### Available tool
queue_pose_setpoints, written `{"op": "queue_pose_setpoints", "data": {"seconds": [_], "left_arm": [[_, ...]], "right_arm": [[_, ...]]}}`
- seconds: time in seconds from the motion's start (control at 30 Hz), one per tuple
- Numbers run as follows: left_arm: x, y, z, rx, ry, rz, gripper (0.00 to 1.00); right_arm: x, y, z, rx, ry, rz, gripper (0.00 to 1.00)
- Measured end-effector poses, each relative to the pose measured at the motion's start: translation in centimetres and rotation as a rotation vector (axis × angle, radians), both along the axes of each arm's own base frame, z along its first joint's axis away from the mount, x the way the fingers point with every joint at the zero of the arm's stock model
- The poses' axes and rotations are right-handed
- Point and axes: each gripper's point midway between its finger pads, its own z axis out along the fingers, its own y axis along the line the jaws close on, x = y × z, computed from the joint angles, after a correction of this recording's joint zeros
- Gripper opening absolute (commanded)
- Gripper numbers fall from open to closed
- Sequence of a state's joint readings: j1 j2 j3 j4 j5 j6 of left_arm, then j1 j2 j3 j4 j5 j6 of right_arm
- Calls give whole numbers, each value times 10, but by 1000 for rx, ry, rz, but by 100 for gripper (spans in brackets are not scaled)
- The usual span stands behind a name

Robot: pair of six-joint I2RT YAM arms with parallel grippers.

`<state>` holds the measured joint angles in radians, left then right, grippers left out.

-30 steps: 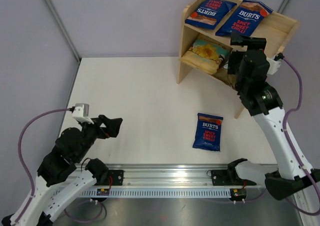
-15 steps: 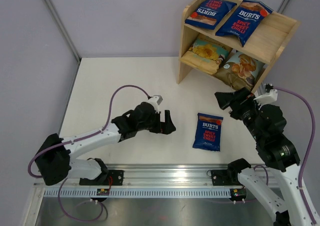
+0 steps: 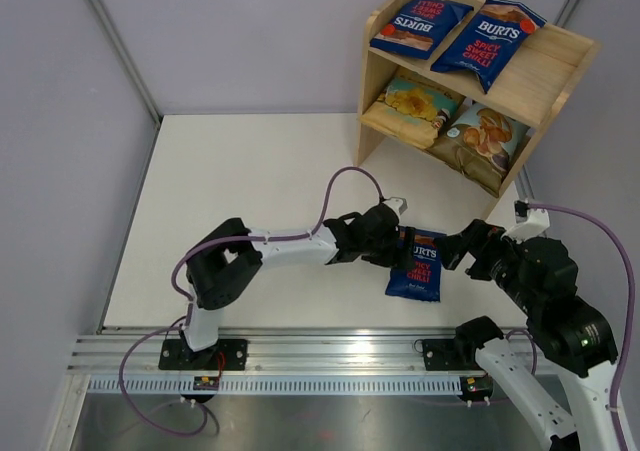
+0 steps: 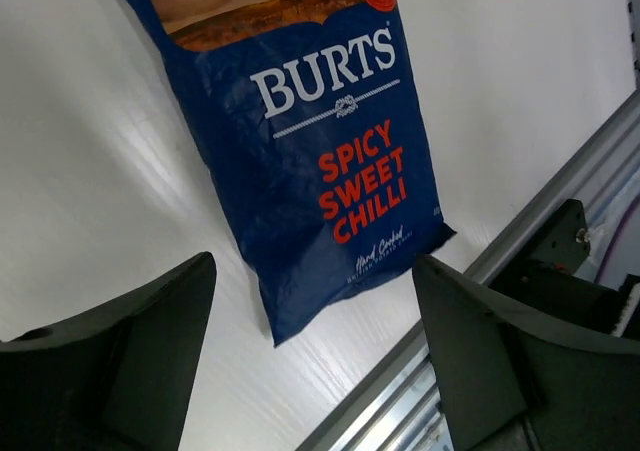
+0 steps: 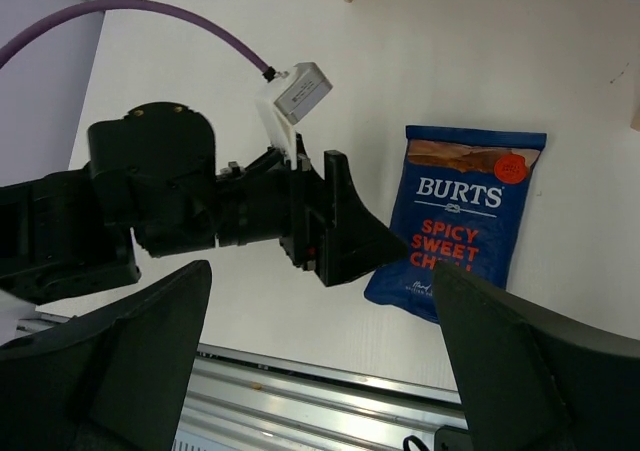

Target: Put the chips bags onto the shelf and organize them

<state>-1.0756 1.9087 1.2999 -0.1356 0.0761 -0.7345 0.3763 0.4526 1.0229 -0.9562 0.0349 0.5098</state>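
Observation:
One dark blue Burts chips bag [image 3: 418,268] lies flat on the white table; it also shows in the left wrist view [image 4: 320,161] and the right wrist view [image 5: 462,221]. My left gripper [image 3: 401,250] is open and empty, low over the bag's left edge, its jaws [image 4: 312,263] spread less wide than the bag's lower end. My right gripper [image 3: 463,252] is open and empty, just right of the bag and above it [image 5: 320,271]. The wooden shelf [image 3: 556,68] holds two Burts bags [image 3: 420,23] [image 3: 490,39] on top, and a tan-yellow bag [image 3: 414,106] and a light blue bag [image 3: 482,137] below.
An aluminium rail [image 3: 330,356] runs along the table's near edge, just in front of the bag. Purple cables [image 3: 345,176] loop off both arms. Grey walls close in the table at the back and left. The shelf's right panel [image 3: 505,186] stands close behind my right gripper.
My left arm has swung from the near left corner across the table to the bag. My right arm has drawn back from the shelf and come down beside the bag's right side.

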Motion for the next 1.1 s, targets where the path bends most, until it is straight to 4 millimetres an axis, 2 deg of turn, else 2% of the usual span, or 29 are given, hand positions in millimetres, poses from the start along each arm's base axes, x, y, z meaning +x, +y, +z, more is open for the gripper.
{"op": "queue_pose_setpoints", "data": {"seconds": [0.13, 0.23, 0.33, 0.37, 0.43, 0.57, 0.63, 0.67, 0.7, 0.73, 0.87, 0.93, 1.1], "left_arm": [[4, -11, -26, 54, 26, -2, 71], [5, -15, -46, 103, 47, -6, 70], [12, -27, -43, 98, 25, -2, 56], [11, -27, -45, 108, 24, -4, 44], [8, -25, -52, 130, 30, -4, 31], [9, -24, -57, 144, 18, 10, 21], [9, -22, -58, 137, 8, 23, 12], [9, -20, -58, 133, 1, 32, 9], [9, -16, -57, 134, -7, 43, 1], [10, -11, -56, 136, -18, 57, 0], [11, 22, -48, 168, -67, 116, 0], [13, 38, -40, 179, -90, 147, 0], [28, 69, -9, 152, -160, 199, 0]], "right_arm": [[-8, -3, 2, 0, -21, 4, 99], [-14, -6, 7, 5, -46, 4, 99], [-17, -7, 12, 11, -67, 5, 99], [-17, -8, 13, 11, -71, 5, 99], [-18, -8, 13, 12, -73, 5, 99], [-19, -8, 14, 13, -79, 4, 99], [-20, -10, 15, 15, -86, 0, 100], [-20, -10, 15, 15, -89, -2, 99], [-21, -10, 15, 17, -92, -1, 99], [-21, -10, 15, 19, -97, -1, 99], [-18, -7, 3, 39, -112, 5, 100], [-14, -4, -9, 59, -103, 1, 100], [-2, 22, -43, 138, -20, 64, 99]]}}
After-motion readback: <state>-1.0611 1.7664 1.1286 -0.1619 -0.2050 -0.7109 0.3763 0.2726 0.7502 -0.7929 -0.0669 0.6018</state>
